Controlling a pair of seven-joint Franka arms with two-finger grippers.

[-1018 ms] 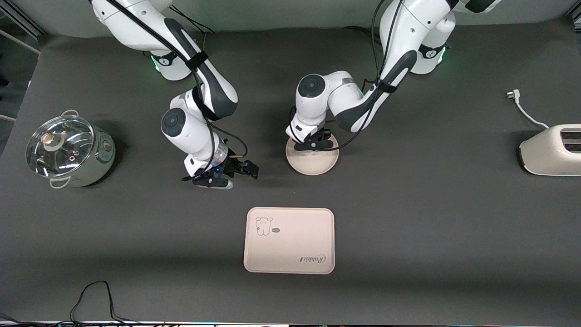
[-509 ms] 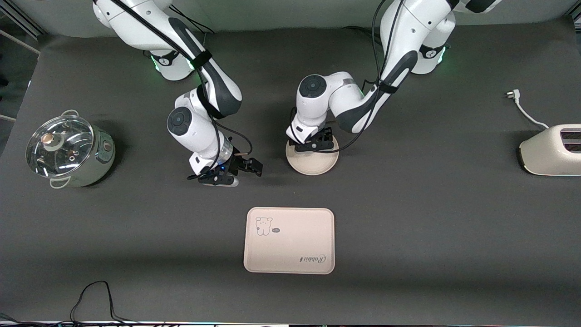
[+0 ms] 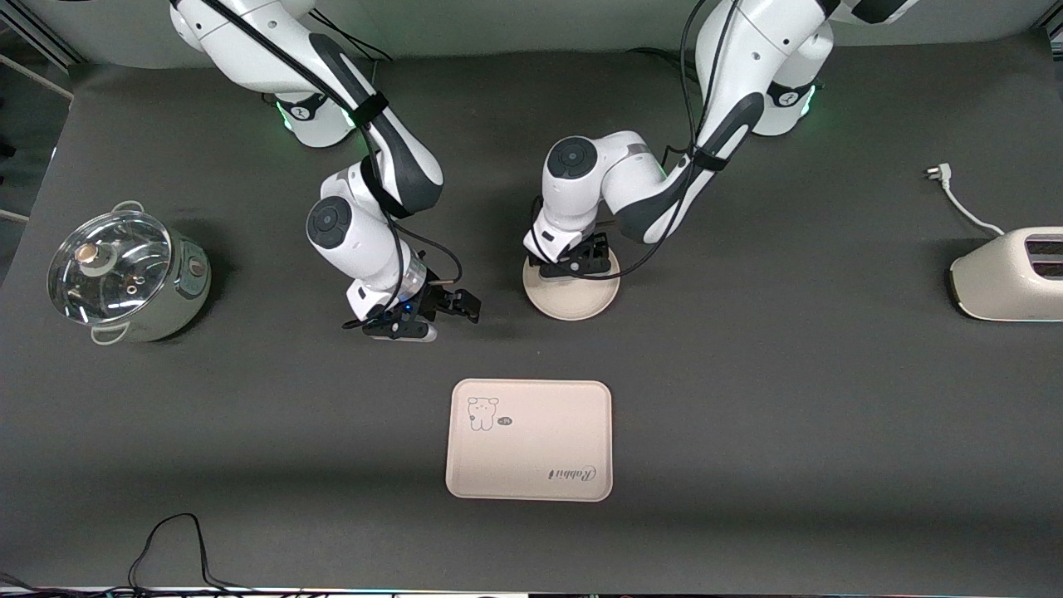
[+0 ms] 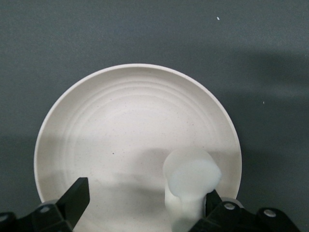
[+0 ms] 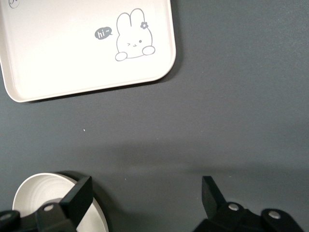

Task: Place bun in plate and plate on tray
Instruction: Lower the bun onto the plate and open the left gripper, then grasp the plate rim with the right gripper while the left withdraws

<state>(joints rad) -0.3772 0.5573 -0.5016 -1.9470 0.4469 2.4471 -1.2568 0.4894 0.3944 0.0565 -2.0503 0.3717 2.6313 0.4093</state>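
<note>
Cream: one plate [image 3: 573, 297], one tray [image 3: 530, 440], one bun [image 4: 190, 175].

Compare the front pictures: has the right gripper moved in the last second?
Yes. The right gripper shifted toward the plate and slightly away from the tray.

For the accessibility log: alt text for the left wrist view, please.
Seen from above, the bun is above the plate, clinging to one finger of the open left gripper, the other finger well clear of it. The plate rests on the dark grey table.
</note>
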